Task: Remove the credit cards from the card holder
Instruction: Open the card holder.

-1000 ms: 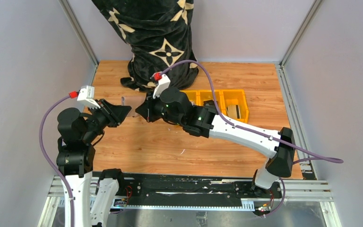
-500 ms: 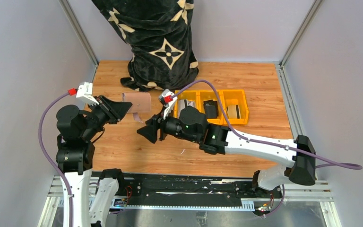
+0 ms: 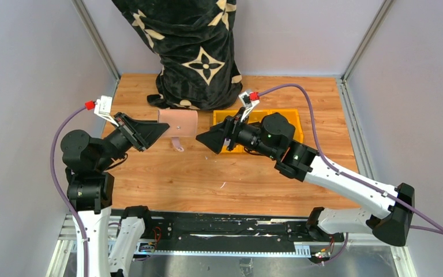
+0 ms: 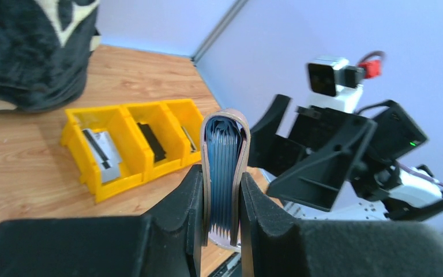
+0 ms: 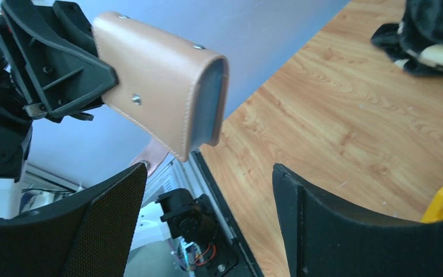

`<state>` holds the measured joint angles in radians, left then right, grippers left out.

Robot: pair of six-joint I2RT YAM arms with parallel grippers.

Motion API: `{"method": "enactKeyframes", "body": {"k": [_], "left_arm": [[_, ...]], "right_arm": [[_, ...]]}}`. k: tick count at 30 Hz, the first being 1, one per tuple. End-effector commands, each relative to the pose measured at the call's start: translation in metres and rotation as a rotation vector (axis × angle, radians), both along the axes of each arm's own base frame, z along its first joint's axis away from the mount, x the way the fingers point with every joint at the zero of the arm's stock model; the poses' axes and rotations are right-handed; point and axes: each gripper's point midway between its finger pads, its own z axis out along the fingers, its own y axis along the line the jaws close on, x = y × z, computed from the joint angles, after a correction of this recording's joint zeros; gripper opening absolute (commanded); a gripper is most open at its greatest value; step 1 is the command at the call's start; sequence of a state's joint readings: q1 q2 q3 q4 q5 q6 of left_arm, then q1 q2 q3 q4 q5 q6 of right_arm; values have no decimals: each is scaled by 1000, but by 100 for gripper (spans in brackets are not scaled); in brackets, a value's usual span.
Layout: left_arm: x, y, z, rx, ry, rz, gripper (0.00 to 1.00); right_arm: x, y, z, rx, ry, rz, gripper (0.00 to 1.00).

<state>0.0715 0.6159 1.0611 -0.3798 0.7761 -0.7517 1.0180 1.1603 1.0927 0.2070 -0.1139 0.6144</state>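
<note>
The brown card holder [image 3: 179, 123] hangs above the table with my left gripper [image 3: 160, 130] shut on its one end. In the left wrist view the card holder [image 4: 225, 124] stands edge-on between the fingers [image 4: 179, 202], showing bluish inner folds; I cannot make out credit cards among them. Its strap [image 3: 176, 143] dangles below. My right gripper [image 3: 210, 140] faces the holder's free end a short way off, open and empty. In the right wrist view the card holder [image 5: 161, 86] lies beyond the spread jaws of my right gripper [image 5: 207, 219], apart from them.
A yellow three-compartment bin [image 3: 291, 124] stands at the back right, half hidden by the right arm. The bin [image 4: 118, 179] holds a grey striped card [image 4: 101, 153] and a black item [image 4: 150, 141]. A black patterned cloth [image 3: 190, 46] hangs at the back.
My right gripper has drawn back from the card holder to the right and opened. The left gripper has raised the holder slightly and carried it a little to the right.
</note>
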Motion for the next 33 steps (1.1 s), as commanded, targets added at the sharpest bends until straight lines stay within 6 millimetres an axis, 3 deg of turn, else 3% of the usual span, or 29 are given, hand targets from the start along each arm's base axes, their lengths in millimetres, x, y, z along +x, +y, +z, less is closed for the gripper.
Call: {"method": "enactKeyframes", "body": {"k": [1,12,18,25,33], "left_arm": [[-30,-15,31,-32,-102,-127,0],[-54,-26,22,-16,-97,-248,0],[-64,-31,15,18,-95,-307,0],[-72,-33,1,98,-93,-370,0],[-80,-34,-6,114,-90,-412,0]], "right_arm": [[-17,10,3,23,71,131,83],[-34,41,43,224,110,399,83],[-45,42,56,299,118,525,73],[-48,19,45,151,-36,616,60],[-67,19,33,-43,-136,823,52]]}}
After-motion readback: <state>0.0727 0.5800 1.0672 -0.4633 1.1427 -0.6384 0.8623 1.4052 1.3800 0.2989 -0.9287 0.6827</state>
